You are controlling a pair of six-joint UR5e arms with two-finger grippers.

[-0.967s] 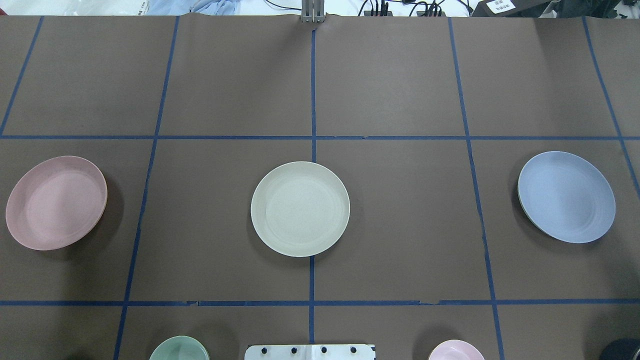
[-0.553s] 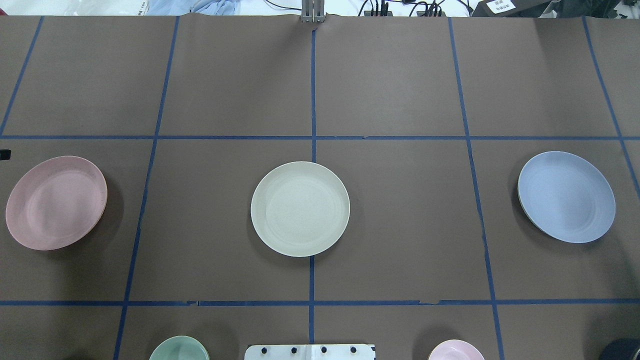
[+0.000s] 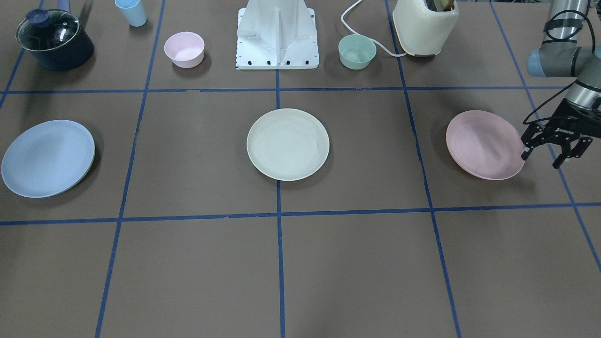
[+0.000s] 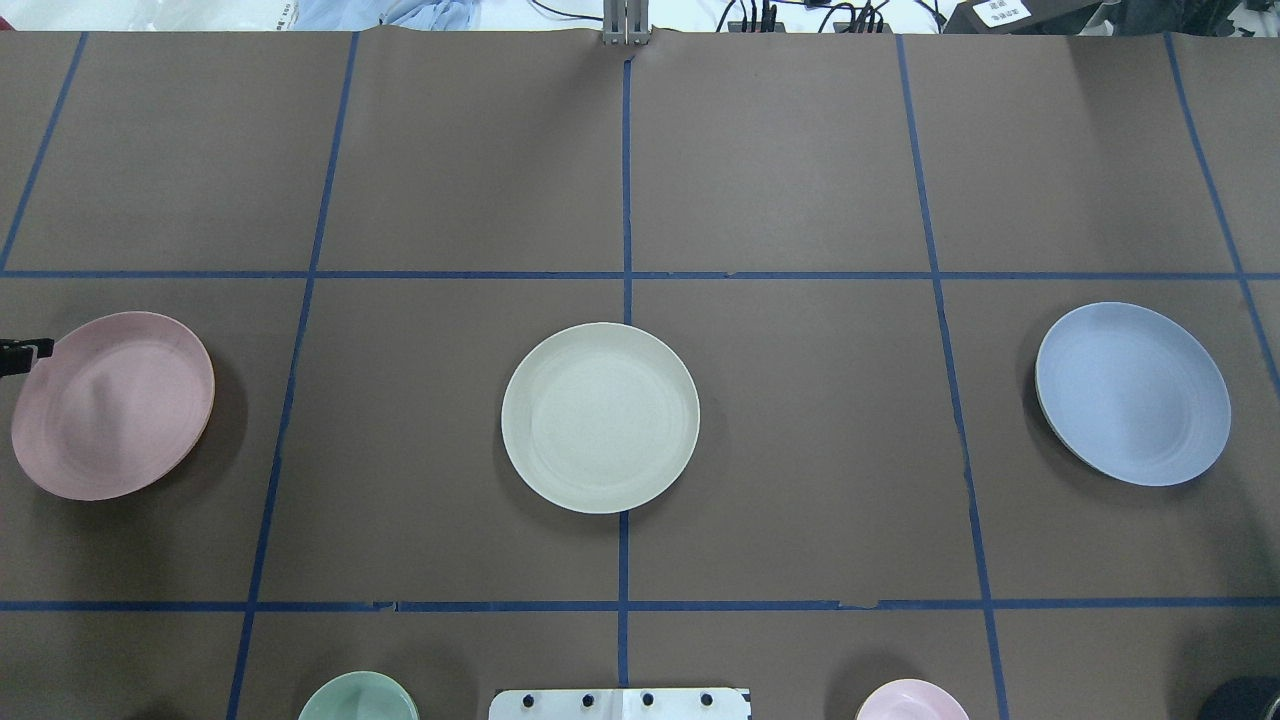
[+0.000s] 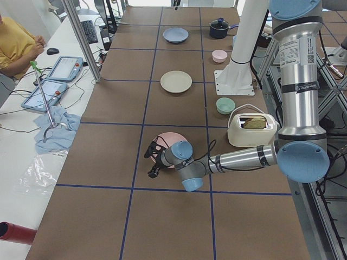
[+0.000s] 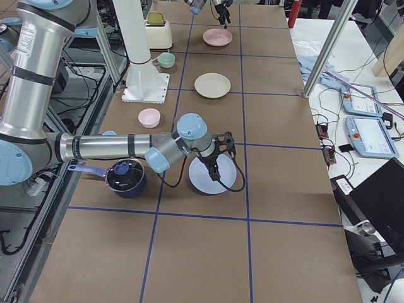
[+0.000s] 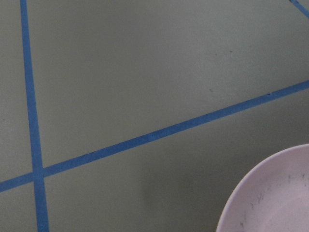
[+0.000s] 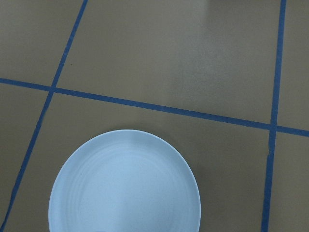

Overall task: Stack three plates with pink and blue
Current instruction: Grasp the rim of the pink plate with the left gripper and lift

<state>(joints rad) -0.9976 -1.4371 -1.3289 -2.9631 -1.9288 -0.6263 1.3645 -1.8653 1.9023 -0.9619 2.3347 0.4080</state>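
Note:
Three plates lie apart in a row on the brown table: a pale pink plate [image 3: 485,144] [image 4: 112,405], a cream-white plate [image 3: 288,144] [image 4: 600,417] in the middle, and a light blue plate [image 3: 48,157] [image 4: 1132,393]. My left gripper [image 3: 542,157] is open and empty, low beside the pink plate's outer rim; one fingertip [image 4: 25,355] shows at the overhead view's left edge. The pink plate's rim [image 7: 275,198] shows in the left wrist view. My right gripper [image 6: 214,163] hovers over the blue plate [image 8: 125,183]; it is open.
Along the robot's side stand a small pink bowl [image 3: 184,49], a small mint-green bowl [image 3: 357,51], a cream toaster [image 3: 425,26], a dark lidded pot [image 3: 54,40], a blue cup [image 3: 131,11] and the white robot base [image 3: 277,35].
My left gripper's fingertip has come into the overhead view at the left edge and moved up to the pink plate's rim. The plates have not moved.

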